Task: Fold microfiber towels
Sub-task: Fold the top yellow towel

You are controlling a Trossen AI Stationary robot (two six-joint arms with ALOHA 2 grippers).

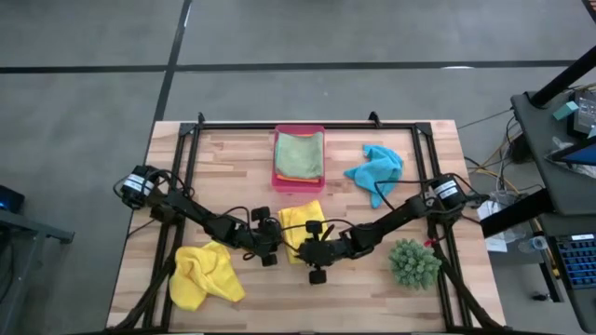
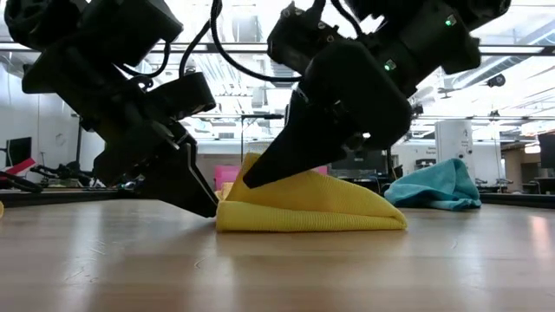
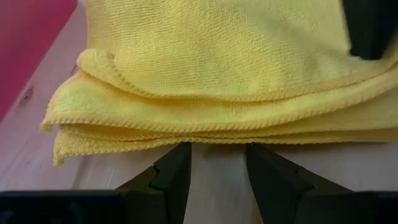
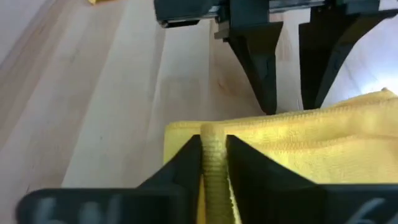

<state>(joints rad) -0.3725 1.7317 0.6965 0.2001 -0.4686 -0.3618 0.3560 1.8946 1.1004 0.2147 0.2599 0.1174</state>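
Observation:
A folded yellow microfiber towel [image 1: 300,223] lies at the table's middle, and my right gripper [image 4: 214,146] is shut on it from the right. My left gripper [image 3: 217,165] stands open at the towel's left edge, tips on the table, with nothing between its fingers. A second yellow towel [image 1: 205,274] lies crumpled at the near left. A turquoise towel [image 1: 375,170] lies bunched at the far right. A light green towel [image 1: 299,154] rests on an orange one in the pink tray [image 1: 277,181]. My left gripper has its fingertips [image 3: 180,152] right at the stacked hems of the towel's left edge [image 3: 205,134]; whether they touch I cannot tell. My right gripper pinches a raised ridge of cloth [image 4: 214,134] between its two fingers, near the towel's near-left corner. The fingers slant down from the table's right. The pinched part stands up as a peak [image 2: 251,163]; the rest of the towel lies flat on the table.
A spiky green plant [image 1: 414,263] stands near the right arm at the near right. The black frame rail [image 1: 307,126] runs along the far edge. Bare wood lies near the front edge, between the crumpled yellow towel and the plant.

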